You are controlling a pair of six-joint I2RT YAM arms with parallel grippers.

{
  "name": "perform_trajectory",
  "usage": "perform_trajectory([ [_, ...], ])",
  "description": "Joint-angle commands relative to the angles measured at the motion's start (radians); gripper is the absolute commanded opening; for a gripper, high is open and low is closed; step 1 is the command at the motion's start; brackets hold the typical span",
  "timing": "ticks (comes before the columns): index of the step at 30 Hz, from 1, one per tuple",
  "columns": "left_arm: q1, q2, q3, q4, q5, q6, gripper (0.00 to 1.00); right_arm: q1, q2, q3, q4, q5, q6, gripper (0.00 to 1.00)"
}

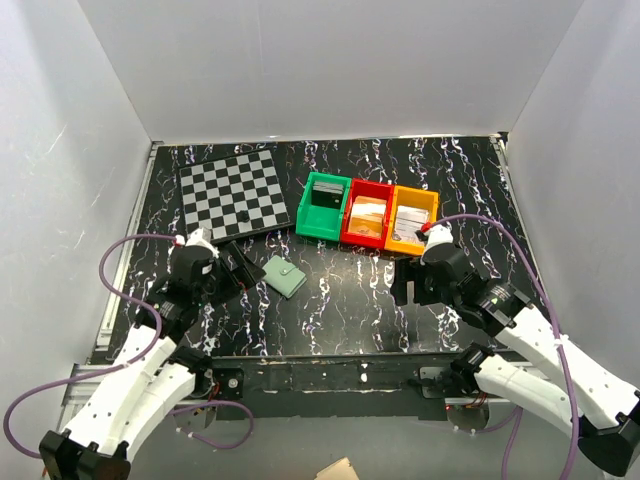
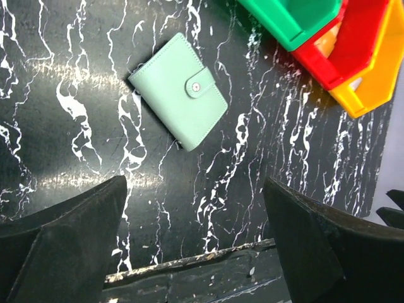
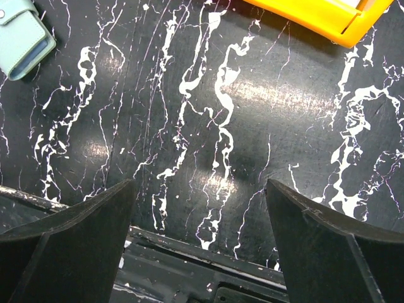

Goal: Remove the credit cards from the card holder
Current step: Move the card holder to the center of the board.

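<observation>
My left jaws and right jaws both stand spread, gripping nothing. The holder (image 1: pixel 285 276) lies closed, snap fastened, flat on the tabletop (image 1: pixel 340 310), left of centre, near my left jaws.

One sage-green card holder (image 1: pixel 285 276) with one snap tab, one checkerboard (image 1: pixel 233 195), one black marbled counter (image 1: pixel 340 310). Three plastic bins side by side in one row: one green bin (image 1: pixel 318 231), one red bin (image 1: pixel 360 238), one yellow-orange bin (image 1: pixel 403 246), each with contents too small to count. Two white robot arms (image 1: pixel 140 385) and two tools, left tool (image 2: pixel 194 183) and right tool (image 3: pixel 201 183), two black fingers apiece.
</observation>
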Motion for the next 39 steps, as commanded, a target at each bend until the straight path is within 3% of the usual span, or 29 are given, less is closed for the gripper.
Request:
perform_trajectory([
  [1,-0.003,-0.069,-0.021,0.027,0.0,-0.002,0.92,0.005,0.008,0.044,0.014,-0.008,-0.022,0.92],
  [3,-0.003,-0.086,-0.024,0.032,0.0,-0.001,0.98,0.005,0.01,0.043,0.014,-0.013,-0.028,0.92],
  [11,-0.003,-0.076,-0.04,0.014,-0.058,-0.028,0.98,0.005,0.042,0.04,0.023,0.012,-0.014,0.9],
  [13,-0.003,-0.082,-0.064,0.05,-0.05,-0.022,0.98,0.005,0.041,0.026,0.041,0.03,0.001,0.84],
  [17,-0.003,-0.068,-0.079,0.072,-0.041,-0.007,0.98,0.005,0.037,0.009,0.101,-0.055,-0.022,0.83],
  [19,-0.006,-0.018,-0.072,0.079,0.014,-0.016,0.93,0.005,0.077,0.021,0.101,-0.136,-0.026,0.81],
  [22,-0.018,0.056,-0.087,0.102,-0.001,-0.059,0.91,0.005,0.158,0.034,0.15,-0.241,-0.007,0.71],
  [24,-0.019,0.093,-0.108,0.138,-0.015,-0.074,0.9,0.008,0.217,0.046,0.191,-0.281,0.016,0.7],
  [31,-0.021,0.234,-0.141,0.266,-0.02,-0.119,0.81,0.009,0.422,0.15,0.32,-0.345,0.07,0.65],
  [39,-0.019,0.47,-0.058,0.372,-0.067,-0.113,0.81,0.026,0.651,0.268,0.377,-0.399,0.116,0.54],
])
